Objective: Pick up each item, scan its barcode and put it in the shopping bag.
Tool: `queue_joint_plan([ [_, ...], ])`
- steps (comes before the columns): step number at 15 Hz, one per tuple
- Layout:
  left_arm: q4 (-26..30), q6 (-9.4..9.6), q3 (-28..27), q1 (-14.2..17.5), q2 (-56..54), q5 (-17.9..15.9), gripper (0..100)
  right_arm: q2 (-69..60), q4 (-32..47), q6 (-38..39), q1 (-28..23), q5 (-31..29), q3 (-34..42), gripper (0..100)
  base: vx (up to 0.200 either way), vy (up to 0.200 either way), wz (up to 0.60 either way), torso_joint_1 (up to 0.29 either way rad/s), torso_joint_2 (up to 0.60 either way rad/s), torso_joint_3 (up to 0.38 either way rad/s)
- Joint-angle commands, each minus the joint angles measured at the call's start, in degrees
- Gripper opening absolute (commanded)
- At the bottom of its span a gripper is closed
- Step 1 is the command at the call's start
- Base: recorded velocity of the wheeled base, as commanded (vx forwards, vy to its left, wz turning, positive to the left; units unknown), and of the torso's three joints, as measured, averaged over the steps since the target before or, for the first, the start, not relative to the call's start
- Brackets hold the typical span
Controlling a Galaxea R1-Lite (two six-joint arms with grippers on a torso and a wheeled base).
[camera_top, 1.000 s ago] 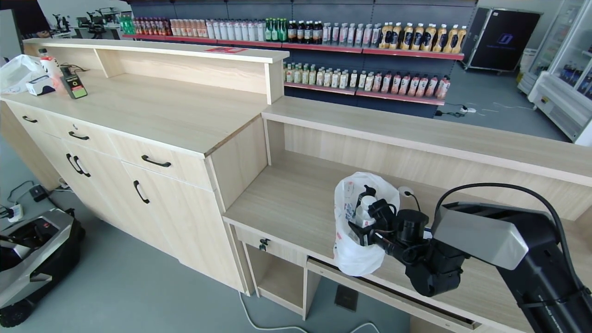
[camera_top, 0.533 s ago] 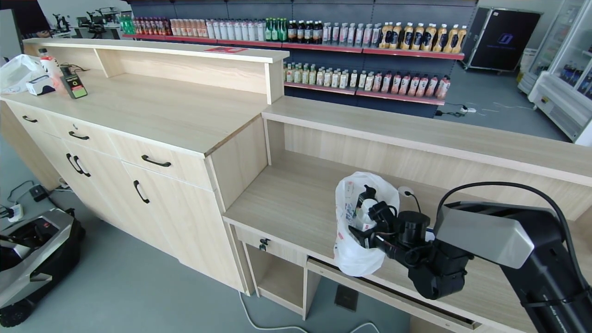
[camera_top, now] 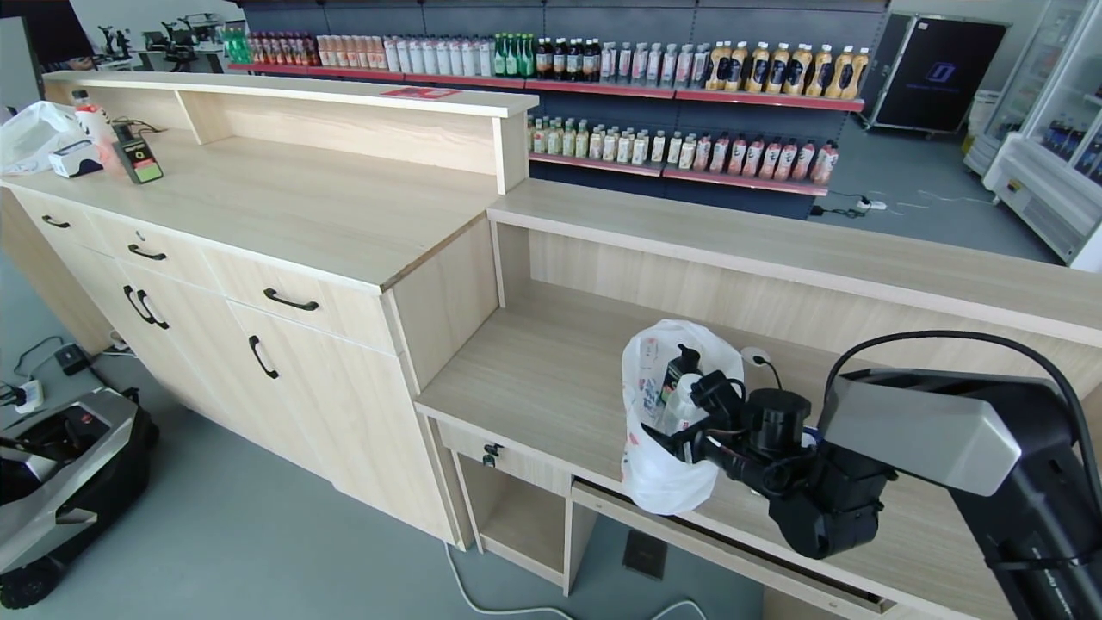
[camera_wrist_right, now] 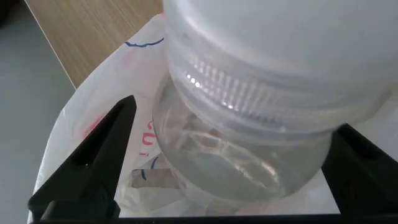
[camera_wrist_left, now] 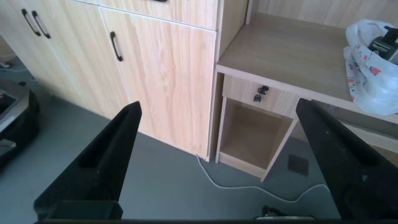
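Note:
A white plastic shopping bag [camera_top: 661, 482] stands open on the low counter near its front edge, also seen in the left wrist view [camera_wrist_left: 372, 81]. My right gripper [camera_top: 677, 415] is at the bag's mouth, open around a clear bottle [camera_top: 680, 398] with a white cap. Up close, the bottle [camera_wrist_right: 249, 93] sits between the two dark fingers [camera_wrist_right: 93, 162] with the bag's plastic [camera_wrist_right: 118, 118] right under it. Other items inside the bag show through its mouth. My left gripper [camera_wrist_left: 217, 106] hangs open and holds nothing, low above the grey floor in front of the cabinet doors.
A white plug and cable [camera_top: 756, 355] lie behind the bag. The higher counter [camera_top: 284, 207] at left carries a handheld scanner [camera_top: 138, 159], a small box [camera_top: 73, 159] and another white bag [camera_top: 30, 133]. Shelves of bottles [camera_top: 603, 69] line the back.
My right gripper has opened and let go of the bottle, which now sits deeper in the bag's mouth. The left arm has not moved.

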Motion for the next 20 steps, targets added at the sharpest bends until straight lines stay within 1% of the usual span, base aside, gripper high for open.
queue_joint_plan([
  [1, -0.01, 0.08, 0.00, 0.00, -0.02, 0.00, 100, -6.07, 0.95, -1.45, 0.03, -0.08, 3.19, 100, 0.000, 0.000, 0.00, 0.000, 0.00, 0.000],
  [3, -0.01, -0.01, 0.00, 0.00, -0.02, 0.00, 100, -15.56, 2.62, -4.17, 0.21, -0.08, 9.43, 100, 0.000, 0.000, 0.00, 0.000, 0.00, 0.000],
  [4, -0.01, -0.01, 0.00, 0.00, -0.02, 0.00, 100, -18.11, 2.88, -4.96, 0.21, -0.08, 11.54, 100, 0.000, 0.000, 0.00, 0.000, 0.00, 0.000],
  [5, -0.01, -0.01, 0.00, 0.00, -0.02, 0.00, 100, -22.24, 2.53, -6.46, -0.23, -0.08, 15.93, 100, 0.000, 0.000, 0.00, 0.000, 0.00, 0.000],
  [6, -0.01, -0.01, 0.00, 0.00, -0.02, 0.00, 100, -25.67, 2.97, -8.56, -1.37, -0.52, 18.13, 100, 0.000, 0.000, 0.00, 0.000, 0.00, 0.000],
  [8, -0.01, -0.01, 0.00, 0.00, -0.02, 0.00, 100, -29.27, 4.64, -11.03, -4.10, -1.13, 18.83, 100, 0.000, 0.000, 0.00, 0.000, 0.00, 0.000],
  [10, -0.01, 0.08, 0.00, 0.00, -0.02, 0.00, 100, -36.04, 11.15, -18.06, -9.28, -1.31, 19.01, 100, 0.000, 0.000, 0.00, 0.000, 0.00, 0.000],
  [11, -0.01, -0.01, 0.00, 0.00, -0.02, 0.00, 100, -40.35, 16.16, -20.61, -11.74, -1.31, 19.10, 100, 0.000, 0.000, 0.00, 0.000, 0.00, 0.000],
  [12, -0.01, -0.01, 0.00, 0.00, -0.02, 0.00, 100, -42.37, 18.26, -21.66, -12.97, -1.40, 19.27, 100, 0.000, 0.000, -0.60, 0.002, 0.00, 0.007],
  [13, -0.01, -0.01, 0.00, 0.00, -0.02, 0.00, 100, -44.39, 19.76, -21.84, -14.20, -1.66, 19.19, 100, 0.000, 0.000, -0.60, -0.007, 0.00, 0.002],
  [15, -0.01, -0.01, 0.00, 0.00, -0.02, 0.00, 100, -47.20, 20.02, -20.52, -15.61, -4.03, 18.75, 100, 0.000, 0.000, -0.60, -0.005, 0.00, 0.005],
  [16, -0.01, -0.01, 0.00, 0.00, -0.02, 0.00, 100, -48.78, 20.29, -17.71, -15.79, -5.79, 18.57, 100, 0.000, 0.000, -0.60, 0.017, 0.00, -0.002],
  [17, -0.01, -0.01, 0.00, 0.00, -0.02, 0.00, 100, -50.19, 20.29, -15.68, -15.87, -8.87, 19.10, 100, 0.000, 0.000, -0.60, 0.002, 0.00, 0.002],
  [18, -0.01, -0.01, 0.00, 0.00, -0.02, 0.00, 100, -51.33, 20.02, -14.37, -15.87, -10.98, 20.50, 100, 0.000, 0.000, -0.60, 0.002, 0.00, 0.007],
  [20, -0.01, -0.01, 0.00, 0.00, -0.02, 0.00, 100, -55.46, 20.46, -10.76, -15.61, -12.03, 25.34, 100, 0.000, 0.000, -0.60, 0.005, 0.00, 0.005],
])
